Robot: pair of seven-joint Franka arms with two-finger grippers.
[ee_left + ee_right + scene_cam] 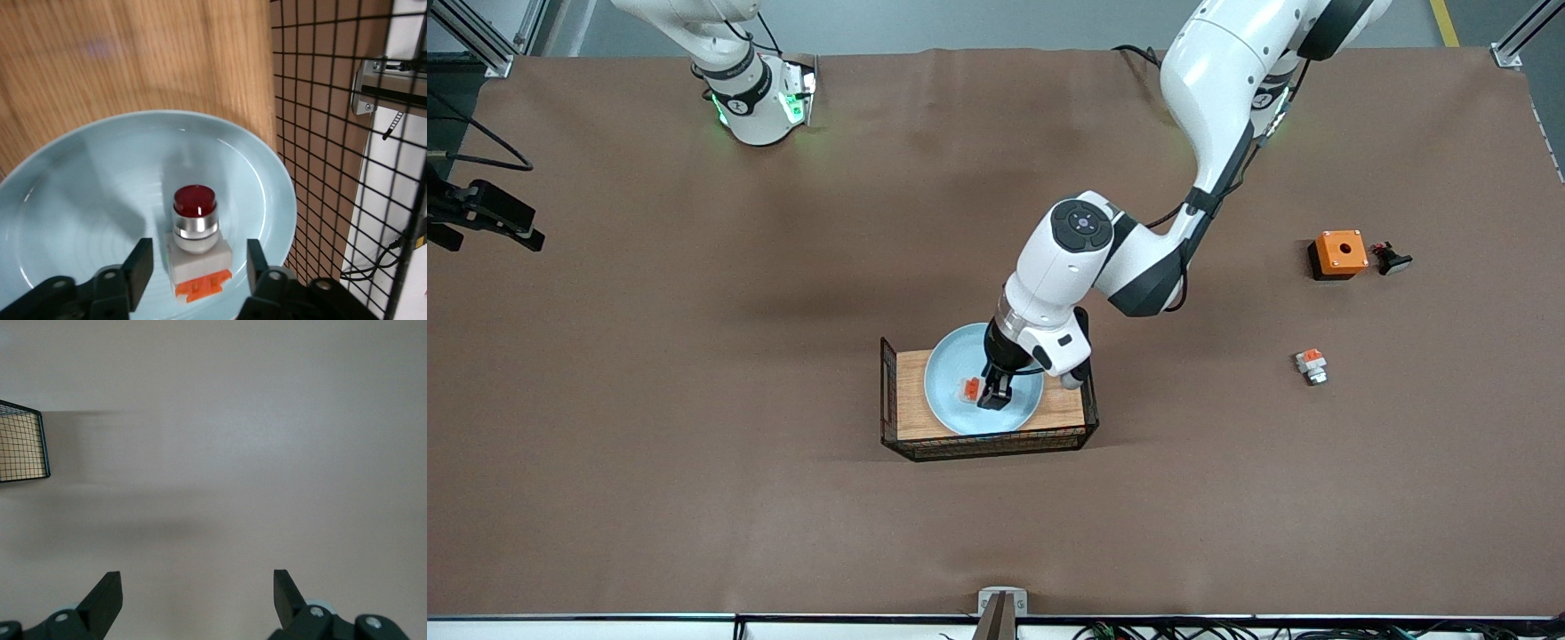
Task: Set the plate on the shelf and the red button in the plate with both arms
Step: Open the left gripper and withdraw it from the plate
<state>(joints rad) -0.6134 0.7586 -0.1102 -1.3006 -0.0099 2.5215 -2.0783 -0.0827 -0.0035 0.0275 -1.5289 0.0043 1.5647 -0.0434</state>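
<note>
Left wrist view: red button [195, 230] lies on plate [80, 200].

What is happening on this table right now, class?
The left hand is down over the plate, which sits in a wire basket. The red button rests on the plate between the hand's parted fingers, which do not touch it. The right hand waits open over bare table near the right arm's base. An orange box and a similar switch block lie toward the left arm's end.
</note>
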